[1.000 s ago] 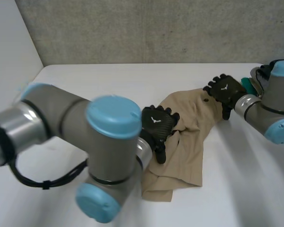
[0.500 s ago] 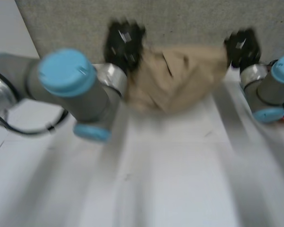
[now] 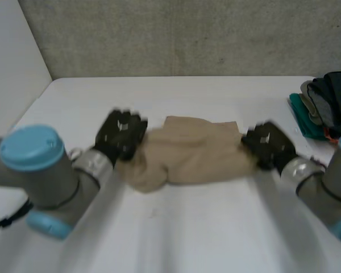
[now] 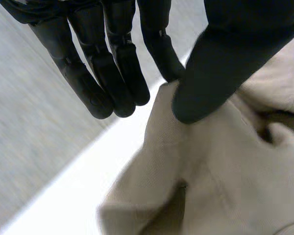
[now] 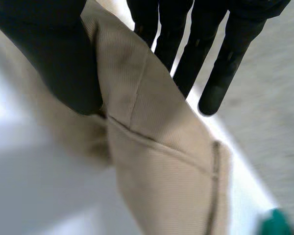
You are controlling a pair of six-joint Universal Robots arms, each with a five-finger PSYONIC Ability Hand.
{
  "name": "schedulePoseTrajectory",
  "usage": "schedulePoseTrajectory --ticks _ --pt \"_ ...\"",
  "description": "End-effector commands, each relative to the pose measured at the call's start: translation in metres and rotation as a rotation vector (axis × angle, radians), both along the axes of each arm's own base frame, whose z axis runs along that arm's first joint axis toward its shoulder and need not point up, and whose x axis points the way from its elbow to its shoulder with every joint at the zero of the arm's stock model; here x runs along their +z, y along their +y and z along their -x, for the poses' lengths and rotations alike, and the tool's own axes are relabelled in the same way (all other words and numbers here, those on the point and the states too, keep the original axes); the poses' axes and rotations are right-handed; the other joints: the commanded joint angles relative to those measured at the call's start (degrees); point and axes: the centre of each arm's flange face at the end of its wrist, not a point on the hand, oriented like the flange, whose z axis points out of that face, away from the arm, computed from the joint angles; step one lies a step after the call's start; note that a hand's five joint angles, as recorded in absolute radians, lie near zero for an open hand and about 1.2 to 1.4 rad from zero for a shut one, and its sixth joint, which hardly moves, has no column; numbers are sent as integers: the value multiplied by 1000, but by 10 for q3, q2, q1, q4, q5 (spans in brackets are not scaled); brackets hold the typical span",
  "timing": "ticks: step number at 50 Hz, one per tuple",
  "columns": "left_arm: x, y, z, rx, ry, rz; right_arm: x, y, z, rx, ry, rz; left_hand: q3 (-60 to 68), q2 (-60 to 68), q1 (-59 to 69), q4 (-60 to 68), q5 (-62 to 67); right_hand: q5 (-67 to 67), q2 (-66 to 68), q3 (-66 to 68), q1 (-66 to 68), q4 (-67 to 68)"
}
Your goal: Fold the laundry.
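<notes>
Fingers (image 4: 159,51) of left hand (image 3: 120,135) and right hand (image 3: 267,145) pinch tan garment (image 3: 190,151) ends. Airborne before, now stretched out on table (image 3: 187,227); fold next.

White table (image 3: 204,227) — rough grey wall (image 3: 176,34) behind, paler smooth panel (image 3: 11,51) at its left

We see the left robot hand (image 3: 120,135) and the right robot hand (image 3: 267,145), both matte black, each with a small white mark on its back. Silvery wrists run into thick grey tubes, the left arm (image 3: 54,187) and the right arm (image 3: 324,190), with round light-blue caps.
</notes>
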Motion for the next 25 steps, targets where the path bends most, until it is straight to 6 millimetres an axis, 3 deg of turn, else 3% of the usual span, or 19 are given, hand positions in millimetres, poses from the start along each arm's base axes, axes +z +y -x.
schedulePoseTrajectory --ticks 1,5,8,10,14,19,25 --pt "-8 38 -17 -30 -105 -80 15 24 8 31 114 -58 -141 -134 -136 -141 -144 -186 -182 -186 -181 -186" --pt "20 48 -21 -57 -139 -64 52 19 14 -21 62 -38 -312 -305 -308 -312 -315 -292 -288 -292 -287 -292" --pt "50 45 -21 -62 -120 -45 82 11 17 -63 -25 -35 -365 -358 -360 -365 -368 -332 -328 -332 -327 -332" --pt "71 35 -22 -44 -95 -41 103 3 21 -103 -106 -39 -385 -378 -381 -385 -388 -337 -333 -337 -332 -338" --pt "94 11 -19 -7 -26 -86 123 -13 29 -165 -228 -90 -412 -405 -407 -412 -415 -354 -350 -354 -349 -354" --pt "106 -28 -10 42 64 -196 121 -31 28 -211 -302 -226 -422 -415 -418 -422 -425 -375 -370 -374 -369 -375" --pt "95 -76 3 79 97 -341 97 -55 25 -279 -269 -406 -409 -402 -404 -409 -412 -375 -370 -374 -369 -375"
